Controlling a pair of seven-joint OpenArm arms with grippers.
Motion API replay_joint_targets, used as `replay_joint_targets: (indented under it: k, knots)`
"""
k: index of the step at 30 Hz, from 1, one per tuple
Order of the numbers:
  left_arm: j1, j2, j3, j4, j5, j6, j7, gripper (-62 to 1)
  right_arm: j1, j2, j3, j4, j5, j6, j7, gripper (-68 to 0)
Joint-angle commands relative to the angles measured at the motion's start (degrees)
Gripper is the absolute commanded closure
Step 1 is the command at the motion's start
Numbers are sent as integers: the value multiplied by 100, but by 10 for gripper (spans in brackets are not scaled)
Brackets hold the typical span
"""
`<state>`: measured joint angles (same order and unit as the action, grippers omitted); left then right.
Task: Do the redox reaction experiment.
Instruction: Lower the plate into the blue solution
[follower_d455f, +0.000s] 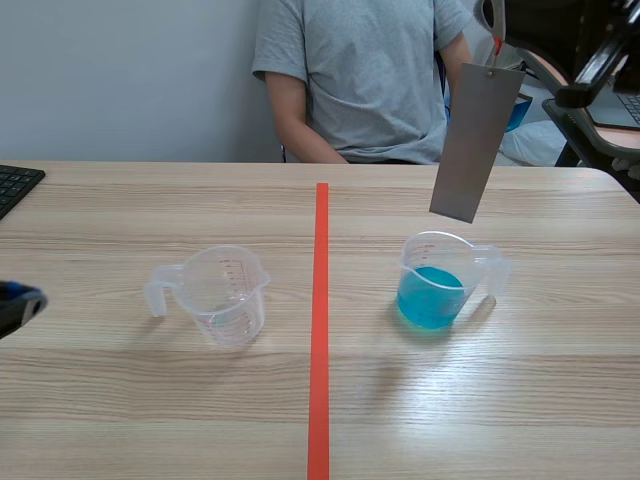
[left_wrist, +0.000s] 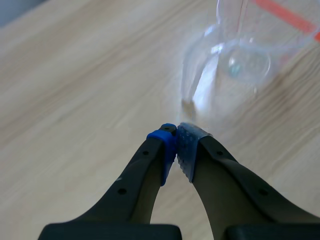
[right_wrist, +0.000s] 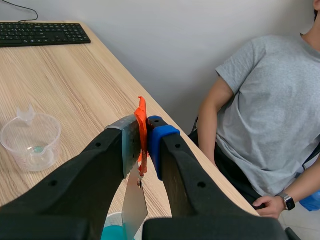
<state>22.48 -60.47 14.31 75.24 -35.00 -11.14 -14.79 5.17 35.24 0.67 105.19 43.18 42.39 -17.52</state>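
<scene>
Looking wrist-side, right jaws pinch the strip's (follower_d455f: 476, 140) orange tab (right_wrist: 142, 120); left jaws pressed together.

My left gripper (left_wrist: 176, 135) sits low at my left side with its fingers closed together on nothing, while my right gripper (right_wrist: 144, 131) is raised high, fingers pinched on an orange tab (right_wrist: 141, 112).

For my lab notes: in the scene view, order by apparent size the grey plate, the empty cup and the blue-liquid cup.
1. grey plate, longest, but hangs raised, so unsure.
2. empty cup and blue-liquid cup look alike.
</scene>
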Motion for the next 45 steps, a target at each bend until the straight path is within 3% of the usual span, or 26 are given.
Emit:
replay_joint_targets:
  k: [1,7,11,17,23,45]
  knots:
    - [459,170,-306,11,-39,-9,-61,-36,94,61,20,35,98,33,70,-13]
    - [2363,938,-1792,11,31,13,-37,-36,22,61,-76,-24,57,33,125,-13]
    - [3202,1495,-2271,11,48,11,-39,-36,24,61,-81,-221,55,33,240,-13]
    - [3884,2107,-2312,9,50,11,-35,-36,26,61,-271,-625,-157,33,555,-13]
    - [3989,2623,-2310,-120,50,9,-2,-36,44,59,-516,-968,-483,33,997,-13]
    - [3956,3220,-2310,-170,46,-4,238,-36,76,28,-1132,-1893,-1862,33,2481,-13]
